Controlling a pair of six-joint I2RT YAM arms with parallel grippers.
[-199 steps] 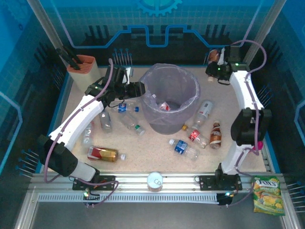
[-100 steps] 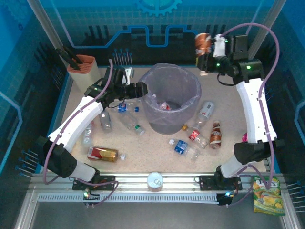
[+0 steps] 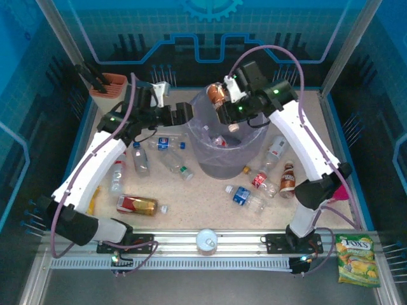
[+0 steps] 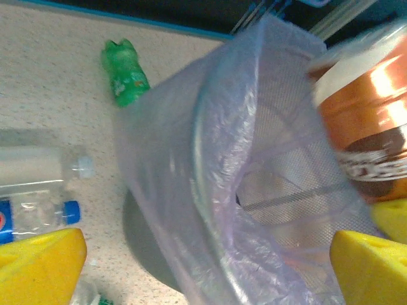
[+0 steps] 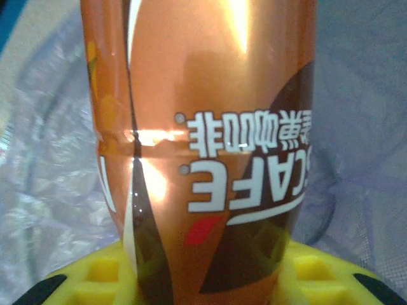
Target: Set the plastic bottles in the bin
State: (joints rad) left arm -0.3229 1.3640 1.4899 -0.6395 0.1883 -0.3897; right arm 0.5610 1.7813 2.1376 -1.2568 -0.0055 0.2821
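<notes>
- Right claw (image 3: 227,109) was clamped on a copper-brown bottle (image 3: 218,95), which I saw hanging above the bin (image 3: 222,166).
- Left claw (image 3: 183,114) stood wide open, holding nothing, just beside the bin's rim.
- Other bottles (image 3: 245,197) lay around it.

Glossy bottle (image 5: 203,127), crinkly translucent bin liner (image 4: 191,159) (thin plastic), speckled matt table (image 4: 51,76)

Camera placement: one overhead, two wrist-mounted.
Top view looks down from the near edge over the whole table (image 3: 197,194). Left wrist faces the bin (image 4: 191,159) closely; right wrist is tight on the copper-brown bottle (image 5: 203,127). Both wrist views share these.
</notes>
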